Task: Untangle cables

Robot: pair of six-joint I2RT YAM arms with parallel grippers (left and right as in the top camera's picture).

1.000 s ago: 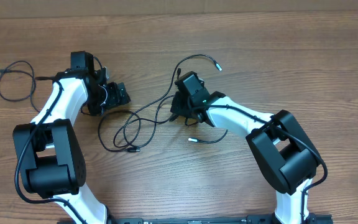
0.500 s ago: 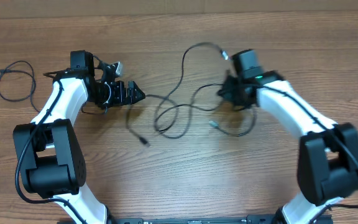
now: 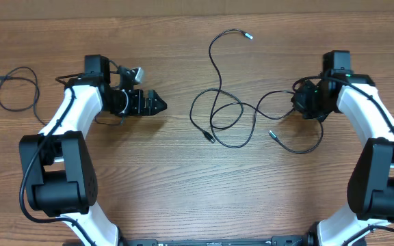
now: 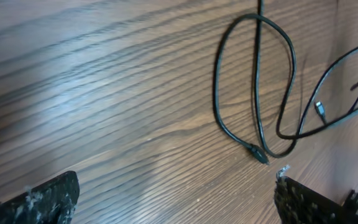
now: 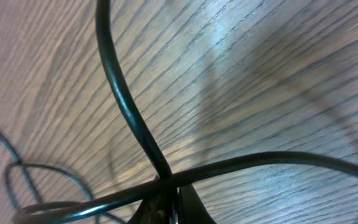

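Thin black cables (image 3: 228, 116) lie in loose crossing loops at the table's middle, with silvery plug tips at the top (image 3: 250, 36) and near the middle (image 3: 271, 134). My right gripper (image 3: 305, 104) is shut on a cable strand at the loops' right end; in the right wrist view the cable (image 5: 135, 124) crosses right at the closed fingertips (image 5: 169, 208). My left gripper (image 3: 157, 106) is open and empty, left of the loops and apart from them. In the left wrist view the loops (image 4: 257, 93) lie ahead of the spread fingers (image 4: 176, 199). A separate black cable (image 3: 16, 85) lies at far left.
The wooden table (image 3: 183, 191) fills the view. Both arms' white links and black bases stand along the front edge at left and right.
My right gripper has moved right with the cable, dragging the loops rightward and spreading them. The left gripper has opened a little wider and now stands open beside the loops.
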